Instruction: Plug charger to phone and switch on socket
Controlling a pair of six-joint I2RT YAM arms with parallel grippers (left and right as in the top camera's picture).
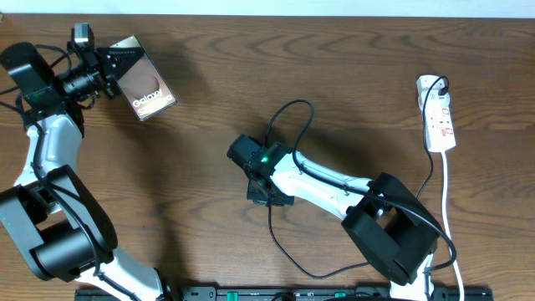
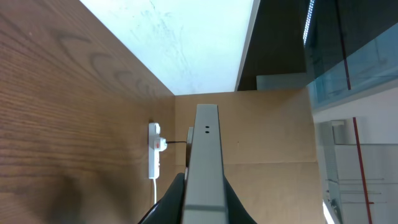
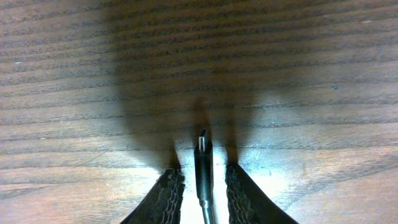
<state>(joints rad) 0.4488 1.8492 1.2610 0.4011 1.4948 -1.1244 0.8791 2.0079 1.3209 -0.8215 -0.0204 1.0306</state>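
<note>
**Phone clamped, connector between parted jaws**

The left gripper (image 1: 117, 71) is clamped on the phone (image 1: 144, 81) near the tabletop's far-left corner. Mid-table, the right gripper (image 1: 269, 194) stands narrowly parted around the charger (image 3: 203, 167) connector tip, with bare wood showing on either side. The socket (image 1: 439, 117) lies by the right edge near the far corner, with the charger's plug in it.

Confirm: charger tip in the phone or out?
Out. The charger tip sits inside the right pincer, over the table; the phone is far off in the left pincer.
</note>
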